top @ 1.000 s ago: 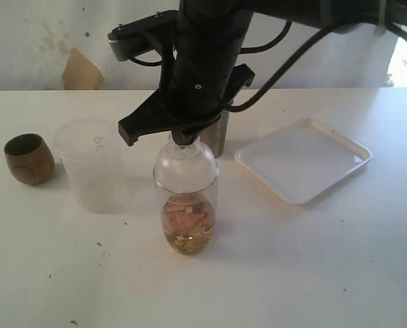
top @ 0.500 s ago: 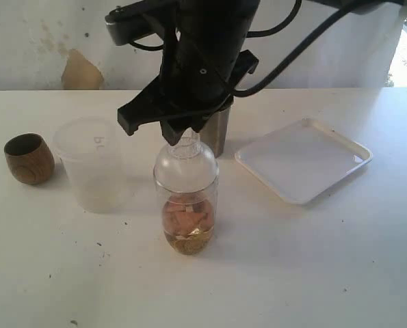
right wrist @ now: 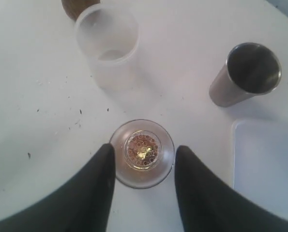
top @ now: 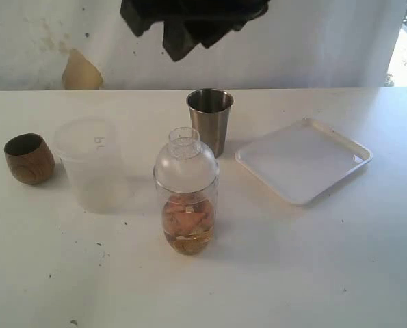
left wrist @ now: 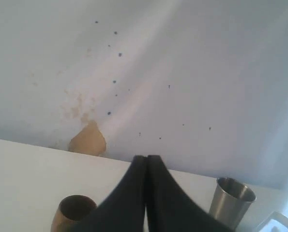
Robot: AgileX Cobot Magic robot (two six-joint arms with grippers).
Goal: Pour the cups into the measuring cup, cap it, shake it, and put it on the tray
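Note:
The measuring cup stands at the table's middle with a clear domed cap on it and orange-brown contents at its bottom. High above it my right gripper hangs open and empty. Looking straight down from the right wrist, the capped measuring cup shows between the spread fingers. Three cups stand around it: a wooden one far left, a frosted one, and a steel tumbler behind. The white tray lies to the right. My left gripper is shut and empty, facing the wall.
The left wrist view also shows the wooden cup and the steel tumbler below a stained wall with a brown patch. Small dark specks dot the white table.
My right gripper opened, came off the cap's top and rose well above the measuring cup. The capped cup stayed in place.

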